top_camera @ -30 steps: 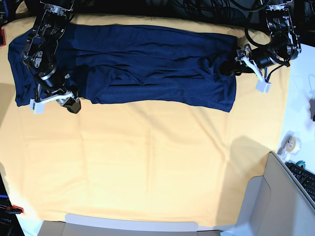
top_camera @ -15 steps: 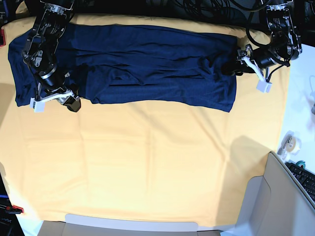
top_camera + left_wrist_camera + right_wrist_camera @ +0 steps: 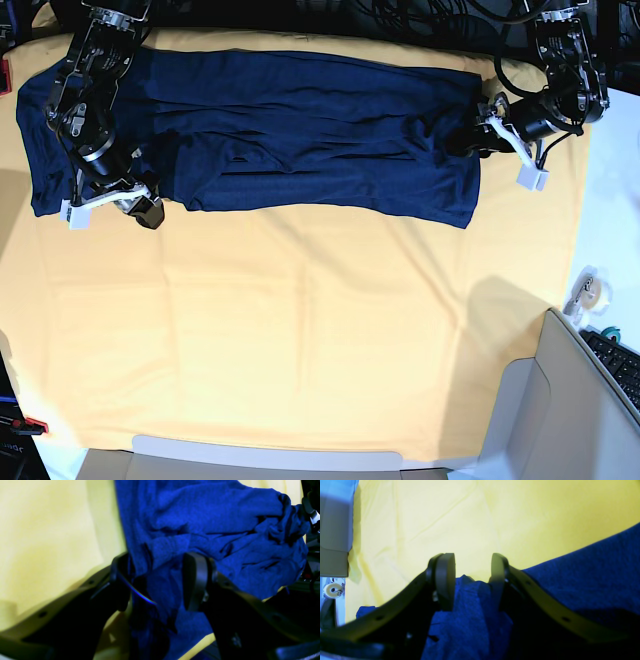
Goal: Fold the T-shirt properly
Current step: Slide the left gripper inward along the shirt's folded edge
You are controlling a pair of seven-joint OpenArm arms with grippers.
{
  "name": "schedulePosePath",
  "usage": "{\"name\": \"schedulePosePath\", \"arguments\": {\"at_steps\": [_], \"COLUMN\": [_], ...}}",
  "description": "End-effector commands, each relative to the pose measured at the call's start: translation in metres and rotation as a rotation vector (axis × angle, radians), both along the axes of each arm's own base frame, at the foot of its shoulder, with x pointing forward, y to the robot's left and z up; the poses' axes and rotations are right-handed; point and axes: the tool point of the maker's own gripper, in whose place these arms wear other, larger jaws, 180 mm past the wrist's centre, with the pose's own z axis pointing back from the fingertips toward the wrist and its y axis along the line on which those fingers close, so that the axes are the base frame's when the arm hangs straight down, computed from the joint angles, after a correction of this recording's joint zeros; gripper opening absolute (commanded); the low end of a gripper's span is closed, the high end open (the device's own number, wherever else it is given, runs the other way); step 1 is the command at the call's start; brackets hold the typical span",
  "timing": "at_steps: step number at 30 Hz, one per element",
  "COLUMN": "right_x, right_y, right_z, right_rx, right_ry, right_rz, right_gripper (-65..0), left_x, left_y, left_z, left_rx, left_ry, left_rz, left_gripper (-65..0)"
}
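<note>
The dark navy T-shirt lies spread in a long band across the far side of the yellow cloth. At its right end, my left gripper stands part open, and bunched shirt fabric lies below its fingers. At the shirt's near left edge, my right gripper hangs above the cloth. In the right wrist view a hump of blue fabric lies below that gripper's fingers, touching neither.
A grey box stands at the near right corner, with a keyboard and a tape roll on the white surface beside it. Cables run along the far edge. A pale strip borders the near edge.
My left gripper has barely moved at the shirt's right end. The right arm and the shirt's left end have not moved.
</note>
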Motion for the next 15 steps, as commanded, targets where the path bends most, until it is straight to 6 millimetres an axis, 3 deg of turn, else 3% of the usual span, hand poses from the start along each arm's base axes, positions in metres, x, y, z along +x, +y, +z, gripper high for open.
{"name": "schedulePosePath", "arguments": {"at_steps": [1, 7, 15], "right_x": [0.008, 0.008, 0.008], "right_y": [-0.003, -0.002, -0.002], "right_z": [0.016, 0.016, 0.016], "right_rx": [-0.007, -0.007, -0.006], "right_ry": [-0.058, -0.060, -0.059], "right_rz": [0.000, 0.000, -0.001], "right_gripper": [-41.0, -41.0, -41.0], "left_x": [-0.003, -0.008, -0.008], "left_y": [-0.005, -0.033, -0.034], "left_z": [-0.003, -0.008, -0.008], "left_rx": [0.015, -0.027, -0.032], "left_ry": [0.017, 0.034, 0.033], "left_rz": [-0.032, -0.085, -0.082], "left_gripper": [-33.5, -33.5, -33.6]}}
